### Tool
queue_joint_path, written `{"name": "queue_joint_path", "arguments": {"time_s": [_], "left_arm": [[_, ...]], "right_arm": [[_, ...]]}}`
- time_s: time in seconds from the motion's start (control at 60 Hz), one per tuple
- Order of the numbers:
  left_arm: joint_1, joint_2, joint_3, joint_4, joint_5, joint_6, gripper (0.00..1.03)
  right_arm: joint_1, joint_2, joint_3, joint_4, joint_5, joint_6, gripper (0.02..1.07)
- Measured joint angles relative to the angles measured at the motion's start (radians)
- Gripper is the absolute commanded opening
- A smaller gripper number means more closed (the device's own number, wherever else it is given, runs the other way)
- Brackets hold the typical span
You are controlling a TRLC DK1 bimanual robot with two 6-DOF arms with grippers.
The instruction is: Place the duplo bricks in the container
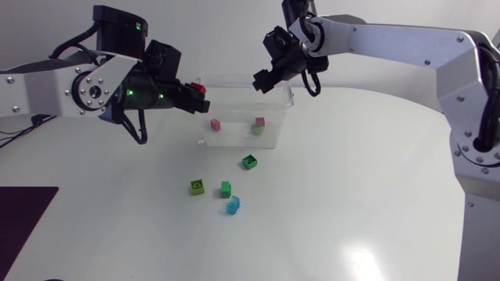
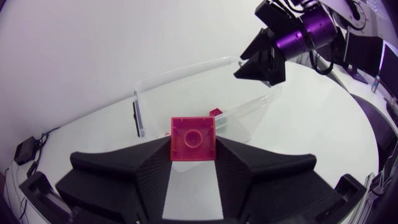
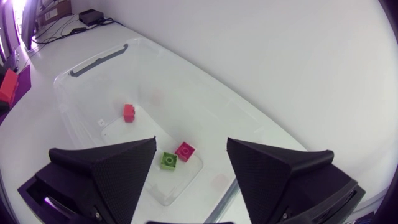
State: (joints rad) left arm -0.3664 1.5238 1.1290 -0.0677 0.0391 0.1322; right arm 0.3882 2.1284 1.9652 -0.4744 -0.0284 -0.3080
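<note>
The container [image 1: 238,141] is clear glossy plastic, the red duplo brick [image 2: 194,138] smooth shiny plastic, the left gripper [image 2: 193,150] finely textured matt black, the table [image 1: 351,195] glossy white.

Prob. a robotics lab/test bench: left arm [image 1: 47,86] & right arm [image 1: 406,47], silver-grey w/ black joints, come in over the side edges of a plain white round table [image 1: 351,203]. Clear container [image 1: 283,100] near far edge, toy bricks [image 1: 225,187] mid-table.
</note>
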Motion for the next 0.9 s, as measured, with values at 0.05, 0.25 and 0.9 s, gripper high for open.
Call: {"name": "queue_joint_path", "arguments": {"time_s": [0.05,0.25,0.9], "left_arm": [[0.000,0.013,0.010,0.015,0.010,-0.001,0.26],[0.005,0.172,0.154,0.046,0.040,-0.002,0.27],[0.054,0.583,0.573,0.014,0.071,-0.009,0.84]], "right_arm": [[0.004,-0.029,-0.039,0.000,0.000,0.002,0.92],[0.047,-0.202,-0.222,0.000,-0.012,0.001,0.92],[0.154,-0.365,-0.671,0.145,-0.051,-0.005,0.92]]}}
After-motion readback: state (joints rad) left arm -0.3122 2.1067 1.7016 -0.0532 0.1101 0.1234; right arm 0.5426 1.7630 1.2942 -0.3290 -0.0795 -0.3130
